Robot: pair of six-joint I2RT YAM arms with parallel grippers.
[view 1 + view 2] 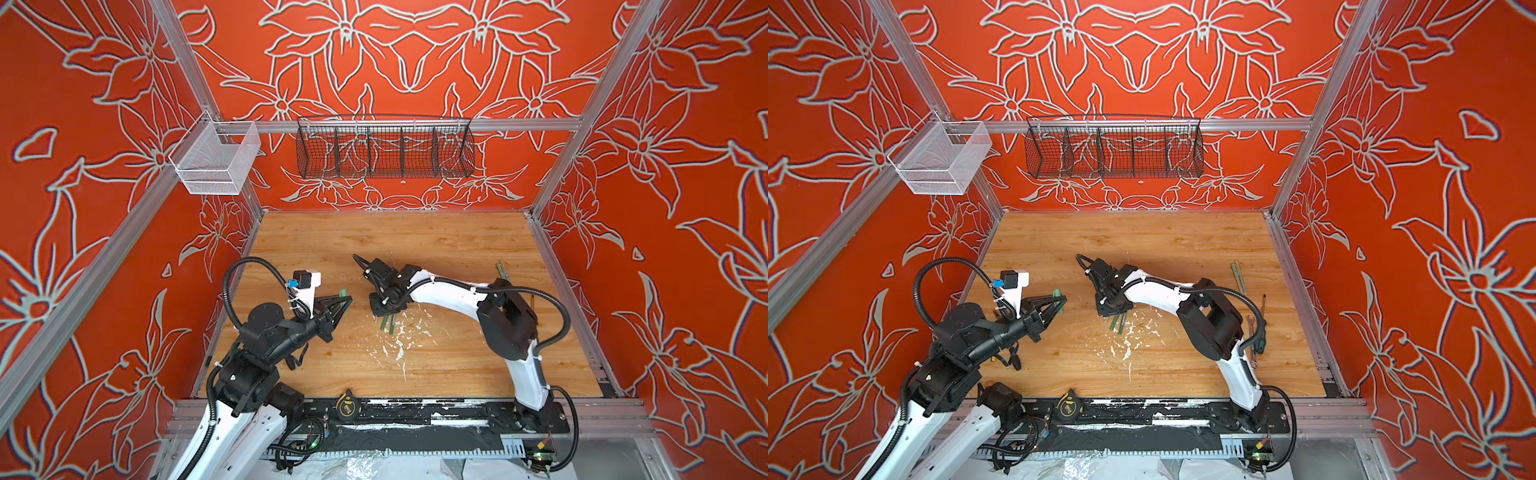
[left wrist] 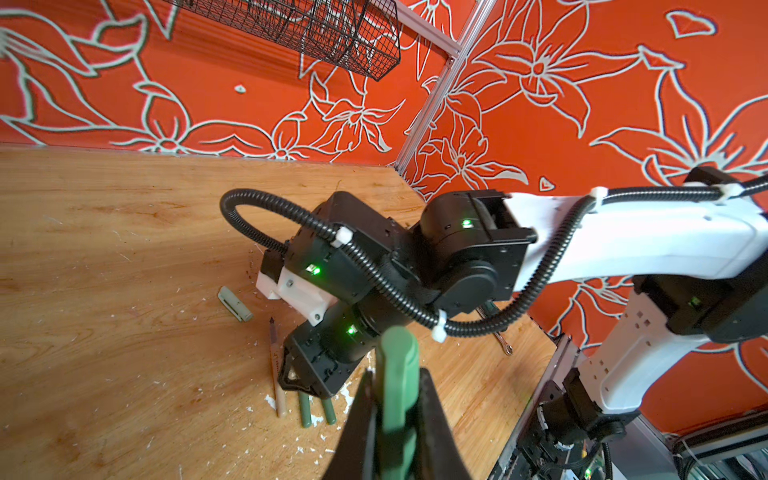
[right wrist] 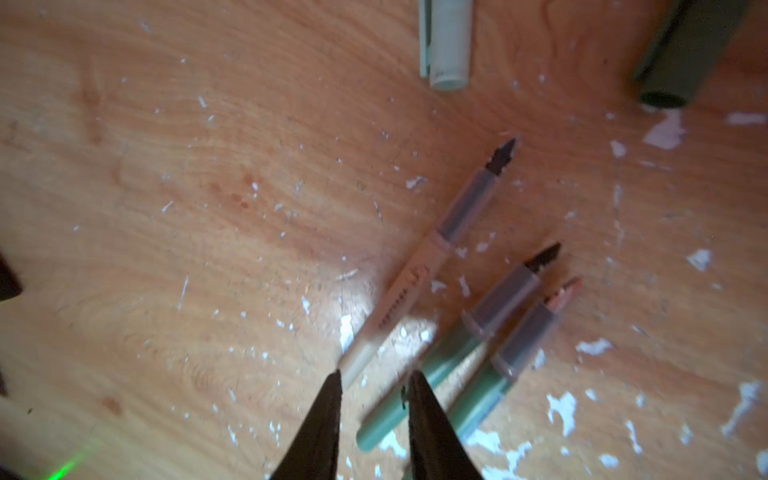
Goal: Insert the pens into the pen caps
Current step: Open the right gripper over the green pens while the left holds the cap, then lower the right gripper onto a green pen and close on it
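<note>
My left gripper (image 1: pixel 345 300) hangs above the left half of the table, shut on a bright green pen cap (image 2: pixel 398 370) that sticks out past its fingertips. Three pens lie side by side under my right wrist: a pale one (image 3: pixel 419 274) and two green ones (image 3: pixel 453 349) (image 3: pixel 513 357), all with bare tips. My right gripper (image 3: pixel 375 376) points down at their rear ends, jaws open a little, one fingertip at the pale pen's end and the nearer green pen under the gap. A pale green cap (image 3: pixel 446 41) and a dark green cap (image 3: pixel 685 54) lie beyond the tips.
White paint flecks (image 1: pixel 399 349) scatter over the wooden table (image 1: pixel 457 249). By the right edge lie pale green sticks (image 1: pixel 1237 274) and a wrench (image 1: pixel 1251 328). A tape measure (image 1: pixel 347 403) sits on the front rail. Wire baskets (image 1: pixel 384 151) hang on the back wall.
</note>
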